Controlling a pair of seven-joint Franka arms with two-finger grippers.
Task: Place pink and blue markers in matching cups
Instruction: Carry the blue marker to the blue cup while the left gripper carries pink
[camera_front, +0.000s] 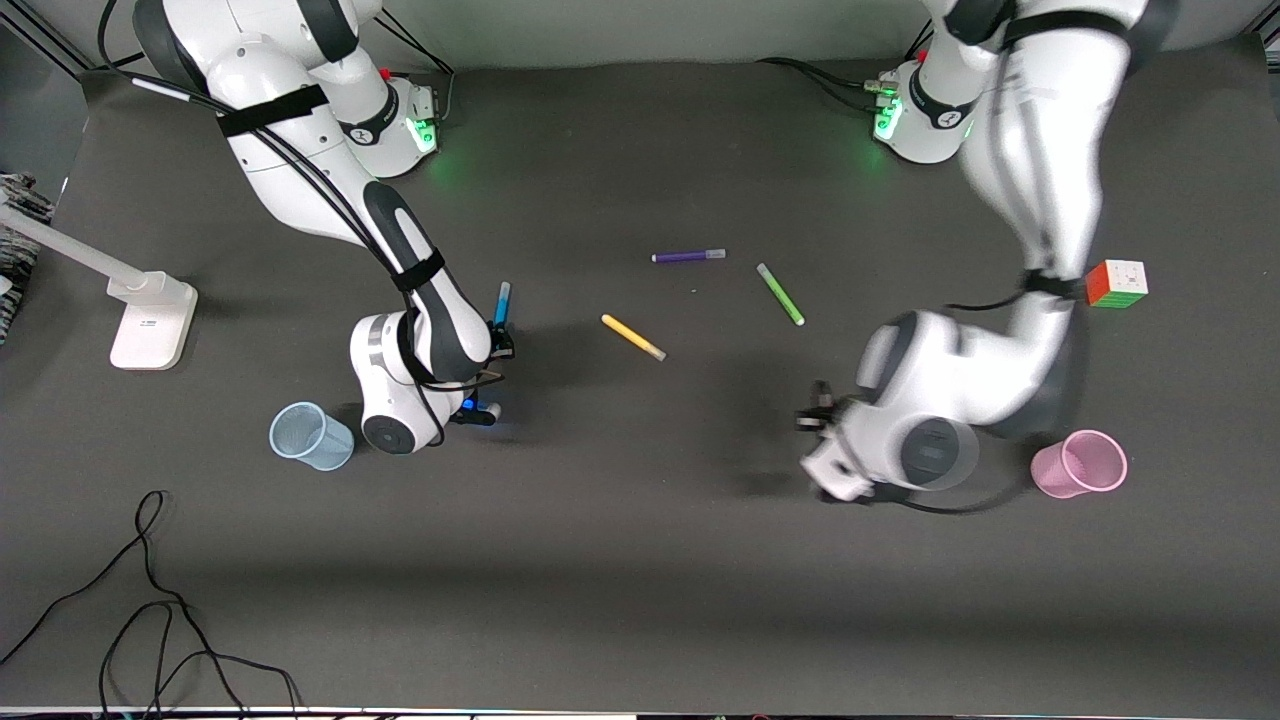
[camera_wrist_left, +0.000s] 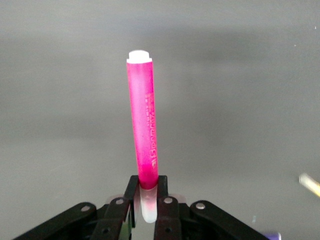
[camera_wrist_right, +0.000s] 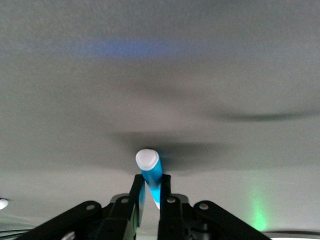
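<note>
My right gripper (camera_front: 503, 342) is shut on the blue marker (camera_front: 502, 301) and holds it over the table beside the pale blue cup (camera_front: 311, 436). In the right wrist view the marker (camera_wrist_right: 151, 172) stands out from between the jaws of the gripper (camera_wrist_right: 150, 182). My left gripper (camera_front: 815, 412) hangs over the table near the pale pink cup (camera_front: 1080, 463). The pink marker is hidden in the front view. In the left wrist view the gripper (camera_wrist_left: 145, 181) is shut on the pale cap end of the pink marker (camera_wrist_left: 141, 120). Both cups stand upright and empty.
A purple marker (camera_front: 688, 256), a green marker (camera_front: 780, 293) and a yellow marker (camera_front: 633, 337) lie mid-table, farther from the camera. A puzzle cube (camera_front: 1117, 283) sits at the left arm's end. A white stand (camera_front: 150, 320) and loose cables (camera_front: 150, 600) are at the right arm's end.
</note>
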